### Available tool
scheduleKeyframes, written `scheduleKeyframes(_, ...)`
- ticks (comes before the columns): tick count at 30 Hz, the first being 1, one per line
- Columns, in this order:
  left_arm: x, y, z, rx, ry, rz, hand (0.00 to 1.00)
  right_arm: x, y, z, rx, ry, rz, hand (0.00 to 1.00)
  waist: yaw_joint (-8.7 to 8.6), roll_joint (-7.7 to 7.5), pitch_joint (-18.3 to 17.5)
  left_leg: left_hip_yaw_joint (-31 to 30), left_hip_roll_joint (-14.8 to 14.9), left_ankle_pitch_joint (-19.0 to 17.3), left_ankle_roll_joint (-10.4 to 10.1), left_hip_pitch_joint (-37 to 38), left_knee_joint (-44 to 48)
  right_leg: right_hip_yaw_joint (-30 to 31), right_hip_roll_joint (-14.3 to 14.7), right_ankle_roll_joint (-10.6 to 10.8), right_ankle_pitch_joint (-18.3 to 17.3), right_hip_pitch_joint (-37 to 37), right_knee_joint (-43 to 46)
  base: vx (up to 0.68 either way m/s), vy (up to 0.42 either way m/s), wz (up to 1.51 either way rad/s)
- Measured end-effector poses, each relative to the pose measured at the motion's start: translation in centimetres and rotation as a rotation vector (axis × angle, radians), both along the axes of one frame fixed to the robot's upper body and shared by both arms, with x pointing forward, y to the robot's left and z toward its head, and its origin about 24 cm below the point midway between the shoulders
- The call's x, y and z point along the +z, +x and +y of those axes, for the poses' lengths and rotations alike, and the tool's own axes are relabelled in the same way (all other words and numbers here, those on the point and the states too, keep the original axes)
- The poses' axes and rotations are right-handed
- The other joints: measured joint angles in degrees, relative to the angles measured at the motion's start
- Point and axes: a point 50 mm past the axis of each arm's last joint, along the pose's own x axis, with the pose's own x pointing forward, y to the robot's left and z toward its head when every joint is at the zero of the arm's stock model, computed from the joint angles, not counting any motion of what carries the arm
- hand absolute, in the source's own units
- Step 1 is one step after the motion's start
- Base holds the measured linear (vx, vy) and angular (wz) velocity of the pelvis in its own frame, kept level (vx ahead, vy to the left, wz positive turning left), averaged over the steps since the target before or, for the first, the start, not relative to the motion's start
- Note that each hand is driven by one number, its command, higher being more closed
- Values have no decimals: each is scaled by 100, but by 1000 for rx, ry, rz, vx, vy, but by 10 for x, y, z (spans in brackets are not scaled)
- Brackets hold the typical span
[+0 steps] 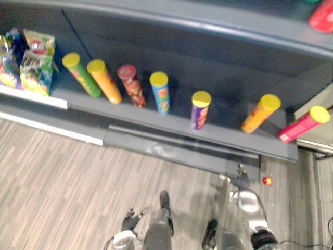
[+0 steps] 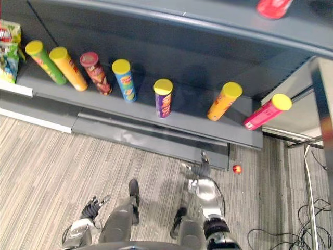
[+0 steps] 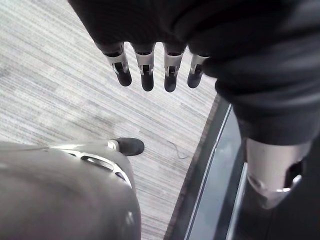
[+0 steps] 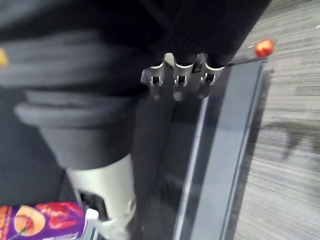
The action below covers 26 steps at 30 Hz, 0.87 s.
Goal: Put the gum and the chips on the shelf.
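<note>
Both of your hands are low over the striped floor (image 1: 62, 177) and neither holds anything. Your left hand (image 2: 92, 207) hangs at the lower left, well back from the shelf (image 1: 171, 122), and its wrist view shows the fingers (image 3: 146, 75) side by side, nearly straight, with only floor past them. Your right hand (image 2: 200, 167) reaches forward to the dark base of the shelf, fingers (image 4: 180, 80) fully spread, holding nothing. On the floor just to the right of that hand, close to the corner of the shelf base but not touching the fingers, lies a small red thing (image 1: 267, 180); it could be the gum, though it is too small to tell for sure. The chips are on the shelf, seven cans in a row: the green can (image 1: 83, 75), the orange can (image 1: 105, 80), the dark red can (image 1: 131, 86), the blue can (image 1: 161, 92), the purple can (image 1: 200, 109), a second orange can (image 1: 260, 113) and the pink can (image 1: 303, 124) at the far right. At the shelf's left end stand chip bags (image 1: 36, 62), and a red item (image 2: 273, 8) sits on the board above.
</note>
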Motion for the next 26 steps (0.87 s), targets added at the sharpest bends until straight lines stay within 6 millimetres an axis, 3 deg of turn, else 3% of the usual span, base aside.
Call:
scheduleKeyframes(5,-5,-14,4,30,3,46,0,-41,-62,-17,-87,43,230,0,-170,-96,-225,122,-50,20,-78,505,-242,140,40,32,53,412,-290,88,-12,-18)
scheduleKeyframes(9,-8,-23,3,70,-12,65,0,-68,-113,-24,-190,95,429,0,-208,-78,-338,170,-18,-83,-156,803,-276,285,110,35,123,693,-506,43,-17,-22)
scheduleKeyframes(15,-15,-47,6,178,-58,126,0,-84,-167,-28,-408,322,545,0,-263,-58,-581,293,20,-200,-195,1002,-284,393,145,37,181,925,-750,24,2,-11)
scheduleKeyframes(18,-17,-55,4,225,-96,146,0,-87,-182,-27,-494,389,573,0,-273,-34,-605,326,11,-234,-179,1051,-285,424,140,36,198,975,-793,36,10,-5)
scheduleKeyframes(26,-21,-70,-1,279,-129,172,0,-91,-195,-20,-669,511,571,0,-270,-12,-706,458,-18,-334,-202,1211,-290,502,137,55,263,1167,-994,46,7,-7)
